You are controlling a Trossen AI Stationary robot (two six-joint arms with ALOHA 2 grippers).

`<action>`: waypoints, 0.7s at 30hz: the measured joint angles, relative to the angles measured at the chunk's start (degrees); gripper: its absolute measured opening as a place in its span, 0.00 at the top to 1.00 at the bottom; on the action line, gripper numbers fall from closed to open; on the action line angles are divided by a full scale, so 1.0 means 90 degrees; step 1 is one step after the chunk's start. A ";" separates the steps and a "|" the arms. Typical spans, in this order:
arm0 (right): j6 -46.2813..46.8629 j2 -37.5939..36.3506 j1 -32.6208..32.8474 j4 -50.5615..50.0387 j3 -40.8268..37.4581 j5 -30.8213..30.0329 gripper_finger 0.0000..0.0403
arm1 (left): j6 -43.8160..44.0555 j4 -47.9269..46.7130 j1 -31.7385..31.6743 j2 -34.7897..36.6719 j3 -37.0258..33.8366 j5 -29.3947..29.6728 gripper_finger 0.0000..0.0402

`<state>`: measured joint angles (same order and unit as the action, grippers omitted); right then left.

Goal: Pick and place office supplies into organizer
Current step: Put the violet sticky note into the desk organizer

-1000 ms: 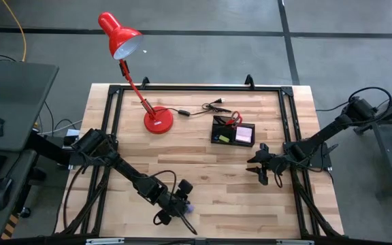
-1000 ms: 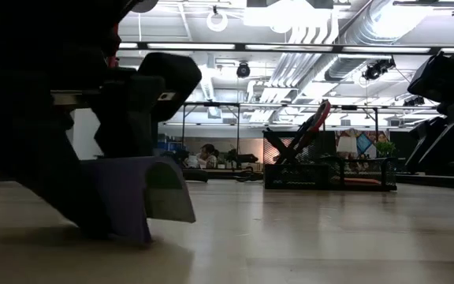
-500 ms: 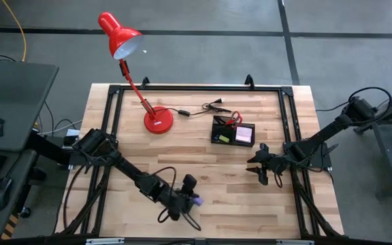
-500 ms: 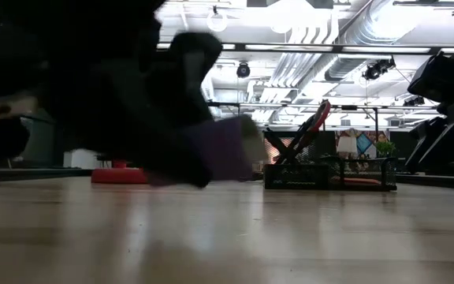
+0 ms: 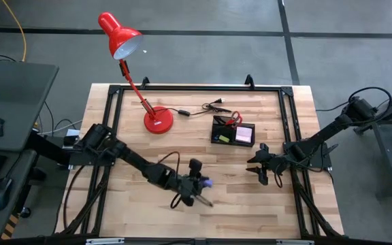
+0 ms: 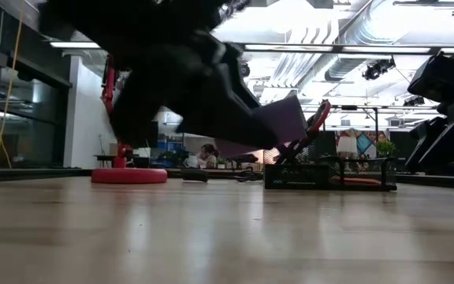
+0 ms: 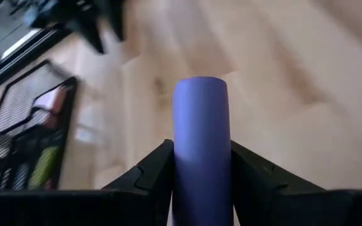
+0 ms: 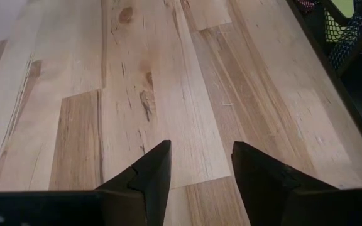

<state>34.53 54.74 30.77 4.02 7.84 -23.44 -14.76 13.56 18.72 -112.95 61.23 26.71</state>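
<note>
The left gripper [image 5: 199, 184] pinches the blue-purple eraser between its fingers, lifted off the table [image 5: 237, 204], well short of the organizer [image 5: 233, 131]. The right gripper [image 5: 260, 170] hovers just in front of the organizer, fingers spread with nothing between them.

Overhead, table-level, two wrist views

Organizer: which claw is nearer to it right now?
Right. The right claw hangs empty just in front of the organizer, off its right end. The left claw, gripping the blue-purple eraser, is farther out toward the table's front edge.
</note>
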 joint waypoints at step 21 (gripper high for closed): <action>-0.3844 0.0000 -0.0044 -0.0010 0.0000 -0.0868 0.59 | -0.0166 0.0336 -0.0122 0.0012 0.0010 -0.0059 0.70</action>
<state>-0.07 54.74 30.37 3.93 7.84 -31.25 -16.25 16.58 17.63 -112.84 61.32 26.17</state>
